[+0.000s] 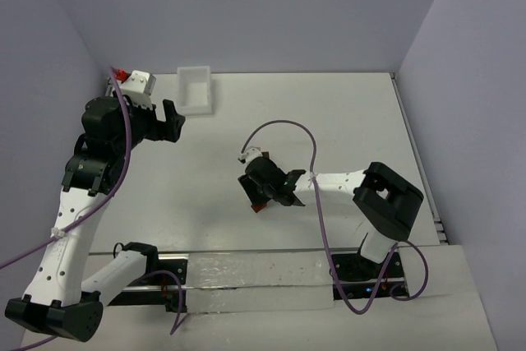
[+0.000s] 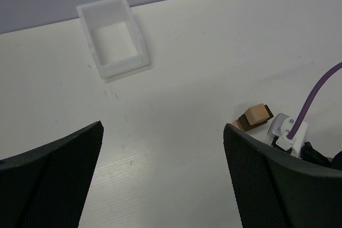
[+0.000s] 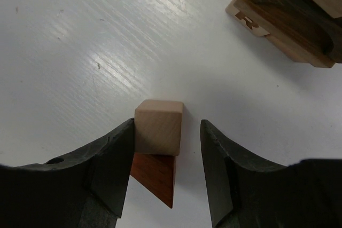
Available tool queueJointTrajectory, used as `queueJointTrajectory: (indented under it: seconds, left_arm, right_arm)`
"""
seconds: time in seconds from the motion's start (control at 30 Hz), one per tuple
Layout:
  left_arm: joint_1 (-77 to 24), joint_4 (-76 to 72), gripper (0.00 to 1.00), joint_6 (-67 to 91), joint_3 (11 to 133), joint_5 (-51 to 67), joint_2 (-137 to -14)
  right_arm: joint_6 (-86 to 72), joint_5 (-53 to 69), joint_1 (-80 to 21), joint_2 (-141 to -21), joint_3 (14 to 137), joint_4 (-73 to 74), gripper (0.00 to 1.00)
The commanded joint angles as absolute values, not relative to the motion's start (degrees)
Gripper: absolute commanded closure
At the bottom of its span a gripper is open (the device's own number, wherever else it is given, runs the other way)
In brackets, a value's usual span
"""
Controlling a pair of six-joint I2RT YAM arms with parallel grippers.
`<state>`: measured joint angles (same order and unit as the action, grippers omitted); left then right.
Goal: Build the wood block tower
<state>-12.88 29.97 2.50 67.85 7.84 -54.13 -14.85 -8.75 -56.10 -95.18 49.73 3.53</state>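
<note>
The right gripper (image 3: pixel 168 127) hangs low over the white table (image 1: pixel 345 113), in front of its own arm's base, with its two black fingers spread. Between them stands a light tan cube (image 3: pixel 158 126), resting on a reddish-brown block (image 3: pixel 157 181) whose slanted end pokes out below it. The cube's one side touches the finger on the left of the wrist view, while a clear gap separates it from the other finger, so nothing is pinched. Just beyond this pair, apart from it, the wood block tower (image 3: pixel 288 20) sits on the table: a tan base piece, a dark brown block on that and another tan block on top. Farther off, toward the table's left side, the left gripper (image 2: pixel 163 132) hovers above bare tabletop with its fingers wide apart, holding nothing. Beyond it, near the far edge, lies the white rectangular bin (image 2: pixel 88 36), well apart from the blocks.
</note>
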Motion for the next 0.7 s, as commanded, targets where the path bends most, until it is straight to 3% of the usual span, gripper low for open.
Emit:
queueJointTrajectory:
  seconds: [0.0, 0.13, 0.33, 0.57, 0.67]
  left_arm:
    - [-12.6, 27.4, 0.01, 2.2, 67.9, 9.0, -54.2]
    - [-12.6, 27.5, 0.01, 1.9, 67.9, 9.0, -54.1]
    - [-12.6, 27.4, 0.01, 0.9, 67.2, 9.7, -54.2]
    - [-12.6, 31.6, 0.01, -4.8, 69.7, 15.9, -57.2]
    - [-12.6, 33.4, 0.01, -6.6, 70.5, 21.4, -58.3]
  right_arm:
    - [-14.4, -9.7, -56.1, -94.7, 49.4, 1.1, 0.43]
    - [-13.9, -9.4, -55.9, -93.9, 49.2, 0.9, 0.48]
    - [-11.0, -5.1, -56.0, -91.1, 51.1, 3.2, 0.72]
    - [-3.3, 5.4, -55.8, -85.4, 56.6, 12.7, 0.83]
    - [1.4, 13.7, -54.6, -82.2, 58.8, 19.4, 0.83]
